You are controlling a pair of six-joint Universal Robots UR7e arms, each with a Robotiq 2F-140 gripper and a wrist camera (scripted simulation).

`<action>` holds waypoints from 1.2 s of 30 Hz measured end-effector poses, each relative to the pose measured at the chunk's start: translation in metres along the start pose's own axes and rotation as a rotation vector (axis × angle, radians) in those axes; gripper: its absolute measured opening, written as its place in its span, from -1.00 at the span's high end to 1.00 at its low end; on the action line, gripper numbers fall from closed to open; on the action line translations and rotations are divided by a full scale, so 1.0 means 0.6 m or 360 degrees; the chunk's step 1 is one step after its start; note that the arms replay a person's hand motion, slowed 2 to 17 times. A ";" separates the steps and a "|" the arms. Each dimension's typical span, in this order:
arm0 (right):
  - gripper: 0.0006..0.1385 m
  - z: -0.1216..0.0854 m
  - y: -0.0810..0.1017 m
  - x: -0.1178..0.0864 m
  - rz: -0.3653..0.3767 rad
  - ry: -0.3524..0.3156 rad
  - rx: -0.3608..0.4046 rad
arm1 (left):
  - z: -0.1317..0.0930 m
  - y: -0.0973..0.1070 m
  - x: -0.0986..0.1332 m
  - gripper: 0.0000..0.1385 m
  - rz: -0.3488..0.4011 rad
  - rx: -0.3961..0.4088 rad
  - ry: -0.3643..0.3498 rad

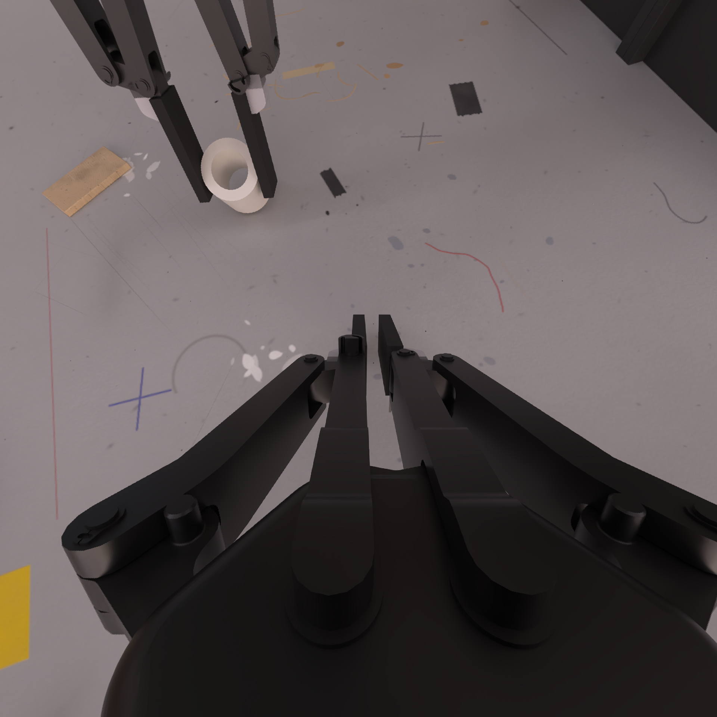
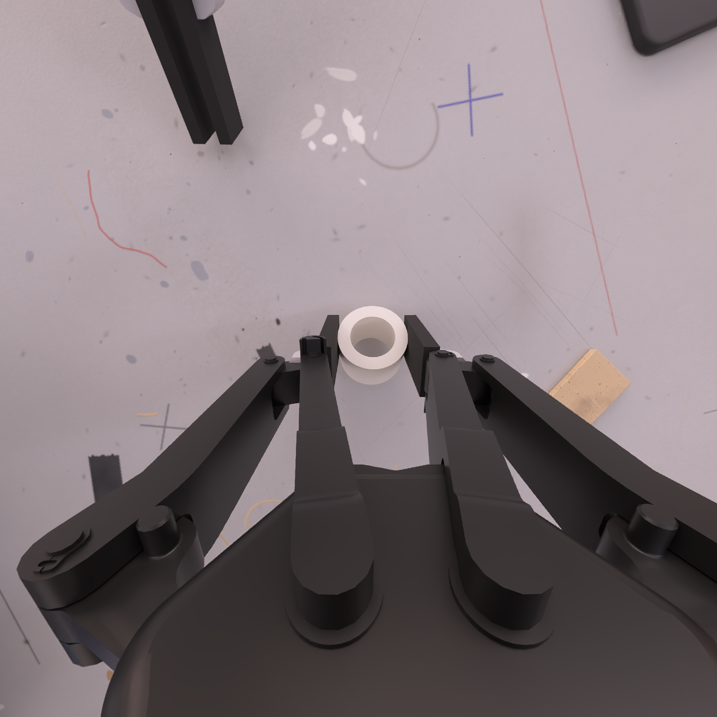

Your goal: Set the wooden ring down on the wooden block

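Ring [image 2: 371, 337] sits pinched between our right gripper's [image 2: 371, 333] jaws just above the desk [image 2: 271, 232], left gripper [image 1: 371, 329] idle, jaws nearly together, so next we carry it sideways onto the block [image 2: 589, 384].

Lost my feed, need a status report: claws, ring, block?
Right claw shut on ring, off the table. Left claw shut, empty. Block flat on table, apart from ring. Path looks clear.
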State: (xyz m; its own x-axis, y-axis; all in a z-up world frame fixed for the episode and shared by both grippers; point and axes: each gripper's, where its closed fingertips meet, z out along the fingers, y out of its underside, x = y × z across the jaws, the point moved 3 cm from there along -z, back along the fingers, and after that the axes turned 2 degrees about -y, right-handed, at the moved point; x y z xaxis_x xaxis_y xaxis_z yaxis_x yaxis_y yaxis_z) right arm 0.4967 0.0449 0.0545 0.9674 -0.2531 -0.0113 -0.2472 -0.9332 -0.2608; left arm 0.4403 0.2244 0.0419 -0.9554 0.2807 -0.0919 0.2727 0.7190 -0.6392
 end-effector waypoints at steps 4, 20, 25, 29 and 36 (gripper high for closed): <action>0.37 0.002 -0.010 0.006 -0.0012 0.0015 0.0004 | 0.000 0.000 0.000 0.89 0.0004 -0.0001 -0.0004; 0.37 -0.001 -0.004 0.093 0.0219 0.0079 0.0034 | 0.001 -0.002 0.002 0.94 0.0045 -0.0030 -0.0049; 0.37 -0.005 0.011 0.102 0.0272 0.0074 0.0028 | 0.002 -0.002 0.002 0.94 0.0046 -0.0032 -0.0056; 0.37 -0.007 0.020 0.096 0.0270 0.0065 0.0010 | 0.002 -0.002 0.001 0.94 0.0044 -0.0029 -0.0054; 0.37 -0.009 0.029 0.063 0.0190 0.0037 -0.0059 | 0.002 -0.002 0.001 0.94 0.0031 -0.0020 -0.0041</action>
State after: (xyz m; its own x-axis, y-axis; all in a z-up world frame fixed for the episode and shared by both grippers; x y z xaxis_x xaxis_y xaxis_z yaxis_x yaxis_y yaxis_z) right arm 0.5288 0.0175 0.0549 0.9295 -0.3685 -0.0179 -0.3629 -0.9047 -0.2232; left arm 0.4393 0.2231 0.0417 -0.9525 0.2784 -0.1237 0.2924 0.7215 -0.6277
